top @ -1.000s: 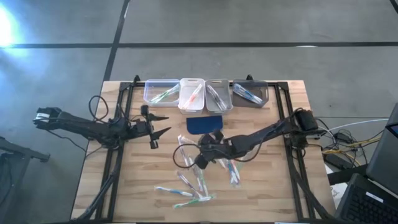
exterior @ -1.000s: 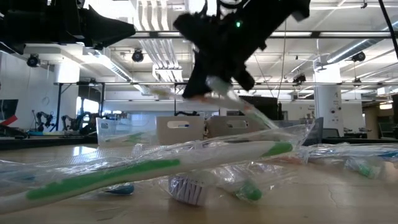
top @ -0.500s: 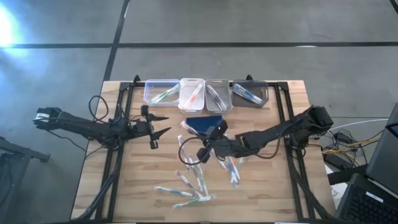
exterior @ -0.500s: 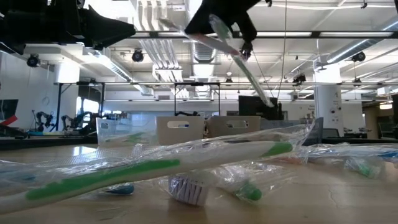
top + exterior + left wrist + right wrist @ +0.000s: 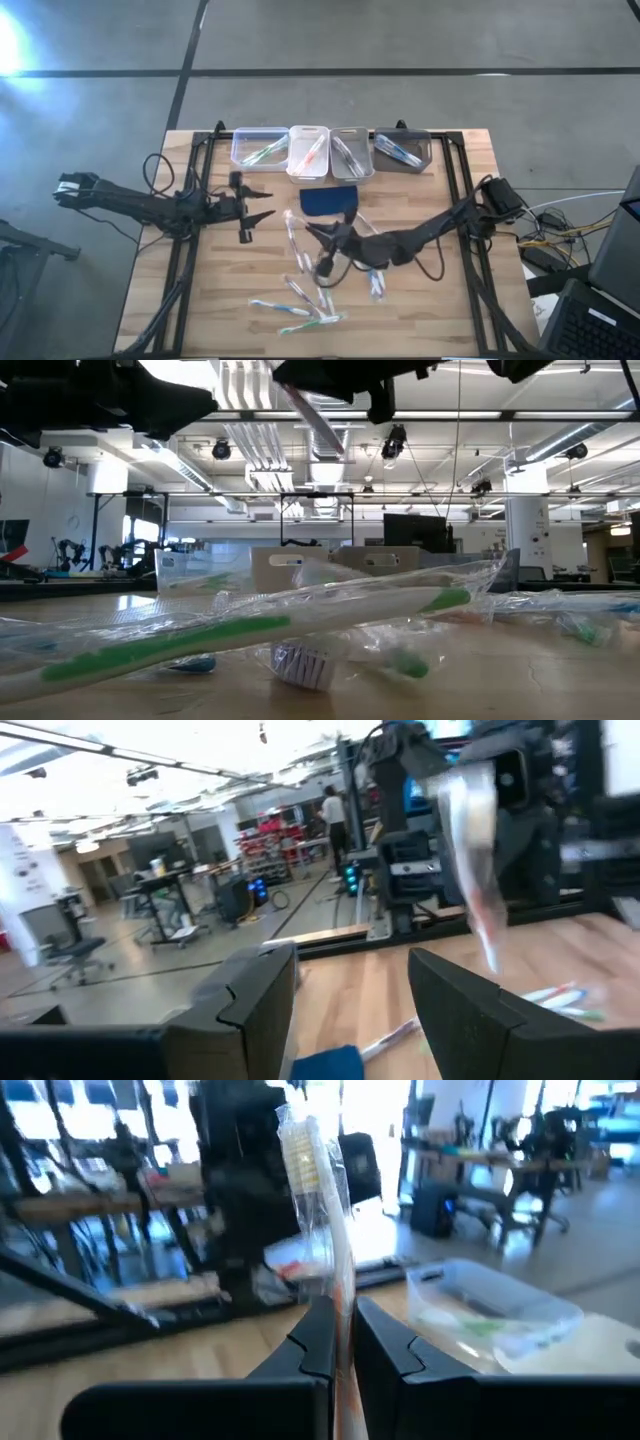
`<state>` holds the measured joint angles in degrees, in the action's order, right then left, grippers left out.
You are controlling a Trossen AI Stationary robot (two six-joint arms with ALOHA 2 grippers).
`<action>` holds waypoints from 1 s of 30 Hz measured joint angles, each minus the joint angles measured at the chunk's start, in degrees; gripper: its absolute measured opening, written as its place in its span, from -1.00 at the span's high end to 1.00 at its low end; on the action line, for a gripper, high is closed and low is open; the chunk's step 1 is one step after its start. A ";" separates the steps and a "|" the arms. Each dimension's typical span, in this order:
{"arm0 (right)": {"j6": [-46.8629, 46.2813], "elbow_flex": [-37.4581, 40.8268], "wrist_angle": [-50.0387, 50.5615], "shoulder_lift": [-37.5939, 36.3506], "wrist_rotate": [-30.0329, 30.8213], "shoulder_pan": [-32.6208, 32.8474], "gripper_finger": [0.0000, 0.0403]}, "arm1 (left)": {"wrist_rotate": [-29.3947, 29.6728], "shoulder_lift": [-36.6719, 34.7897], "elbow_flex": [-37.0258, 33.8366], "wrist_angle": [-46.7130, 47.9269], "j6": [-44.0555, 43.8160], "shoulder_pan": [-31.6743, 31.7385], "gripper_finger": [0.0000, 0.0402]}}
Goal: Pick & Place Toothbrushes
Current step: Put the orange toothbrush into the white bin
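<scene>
A: One wrapped toothbrush point(image 5: 322, 1190) is clamped in the right pincer point(image 5: 325, 235), lifted off the counter point(image 5: 200, 310) just on the near side of the dark blue pad point(image 5: 328, 199). I'd call this the carry step: picked up, not yet dropped.

B: And the left pincer point(image 5: 262, 201)?

A: Well to the side of the pad, fingers point(image 5: 255, 1000) apart, holding nothing. It waits.

B: What does the next move need?

A: Judging from the layout, the right arm has to bring the brush to the left pincer, which comes to meet it, and hand it over. The orange-red mark on the handle suggests the white bin point(image 5: 309, 153), but that is a guess.

B: What is in the bins?

A: The clear bin point(image 5: 260, 147) holds a greenish brush, the white one an orange-red brush, the third bin point(image 5: 351, 152) pale brushes, and the dark bin point(image 5: 402, 151) bluish ones. Exact counts I cannot tell.

B: Still more to sort?

A: Plenty. Loose toothbrushes point(image 5: 300, 305) lie scattered on the counter, farther from the pad than the pincer.
</scene>
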<state>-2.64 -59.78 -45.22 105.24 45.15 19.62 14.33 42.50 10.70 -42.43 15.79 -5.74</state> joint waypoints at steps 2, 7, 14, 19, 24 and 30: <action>1.73 1.37 -4.23 -0.34 -0.08 0.23 0.94 | -1.53 0.02 0.00 -0.32 -0.19 0.00 -0.01; 8.05 3.18 -12.84 -0.38 -0.15 0.84 0.94 | -6.75 0.04 0.00 -2.92 -1.98 0.00 -0.01; 15.85 1.45 -18.25 -0.42 -7.20 0.97 0.94 | -10.81 0.71 0.00 -3.86 -2.04 -0.02 -0.01; 21.02 -1.61 -18.12 -0.25 -8.45 1.03 0.94 | -15.15 3.91 0.00 -9.28 -2.31 0.00 -0.01; 22.94 -3.56 -18.02 -0.25 -12.00 0.97 0.94 | -18.05 9.64 0.00 -17.85 -2.34 -0.04 -0.01; 24.33 -4.71 -17.51 -0.23 -12.29 1.00 0.94 | -18.31 17.47 3.48 -23.57 -2.35 -0.04 -0.01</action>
<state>21.69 -64.49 -62.73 105.01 32.87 20.62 -3.98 59.97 14.18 -66.00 13.43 -5.78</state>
